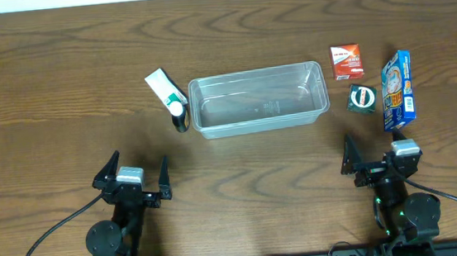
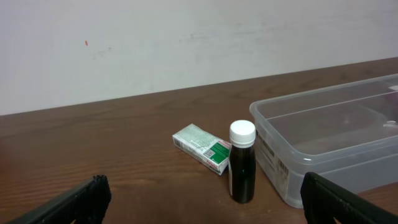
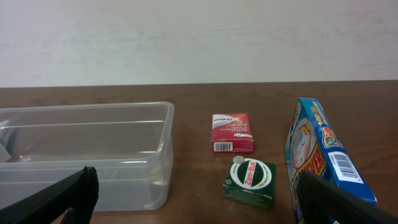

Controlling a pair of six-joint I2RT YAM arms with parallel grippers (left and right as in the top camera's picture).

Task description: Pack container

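The container (image 1: pixel 235 102), a clear plastic tub, sits near the middle of the wooden table (image 1: pixel 57 68) with its long side running left to right; nothing lies inside it, and the wood grain shows through its floor; off its left end a small white-and-green carton (image 1: pixel 161 87) lies flat at a slant, and at the carton's near end a dark bottle with a white cap (image 1: pixel 179 114) stands upright, just beside the tub's left wall; whether bottle and carton touch cannot be told; off the tub's right end a small red box (image 1: pixel 346 61) lies flat towards the far side, with a green Zam-Buk box (image 1: pixel 363 98) nearer the arms and a little apart from it; further right a long blue box (image 1: pixel 398 90) lies with its length running front to back, close beside the green one; the left gripper (image 1: pixel 137 172) hangs near the table's front edge, well short of the bottle and tub, its jaws spread wide and nothing between them; the right gripper (image 1: pixel 374 148) sits likewise at the front right, jaws as wide apart and empty, with the near end of the blue box close to its outer finger; in both wrist views only the dark fingertips show at the lower corners, and a plain white wall (image 2: pixel 124 37) stands behind the table.
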